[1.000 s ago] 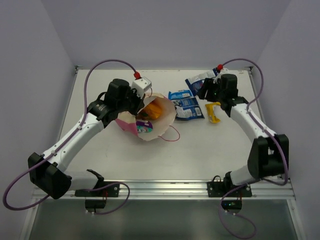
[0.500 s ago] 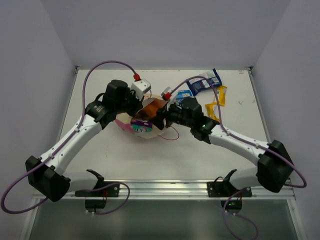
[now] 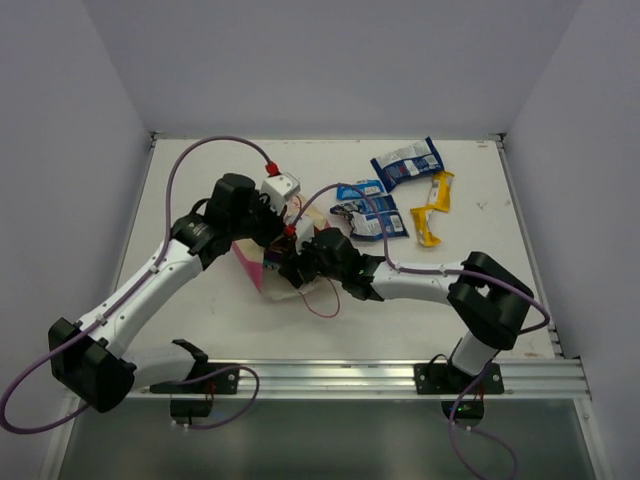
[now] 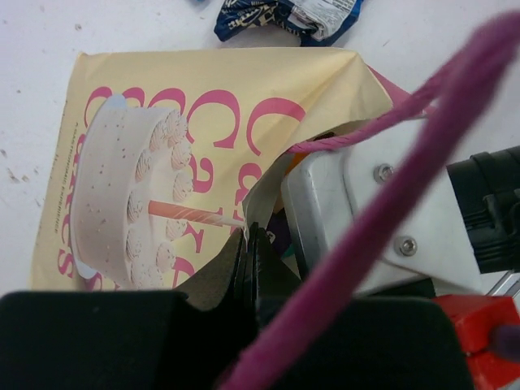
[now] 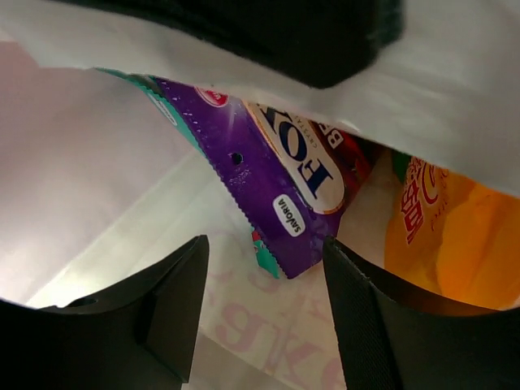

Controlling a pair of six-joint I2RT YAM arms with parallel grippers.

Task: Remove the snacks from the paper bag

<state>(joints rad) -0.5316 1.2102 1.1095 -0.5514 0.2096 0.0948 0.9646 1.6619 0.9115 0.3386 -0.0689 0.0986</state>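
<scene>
The paper bag (image 4: 162, 106) has a cream front printed with big pink lettering and a white, speckled cake. Its side is pink and its cord handle (image 3: 322, 303) pink-red. Against its pale inside show a purple packet (image 5: 276, 187) lettered navy on white, a teal-green packet (image 5: 266, 260) and an orange packet (image 5: 439, 236). Near the white table's (image 3: 400, 320) far right corner lie three blue-and-white packets (image 3: 407, 162), (image 3: 358, 191), (image 3: 380, 222) and two yellow packets (image 3: 426, 222).

arms (image 3: 140, 287): white links, black joints | cables (image 4: 475, 61): purple | plugs (image 3: 271, 163): red

1 bag (image 4: 203, 89), 3 pkts (image 3: 405, 162) (image 3: 358, 190) (image 3: 377, 220) (blue)
</scene>
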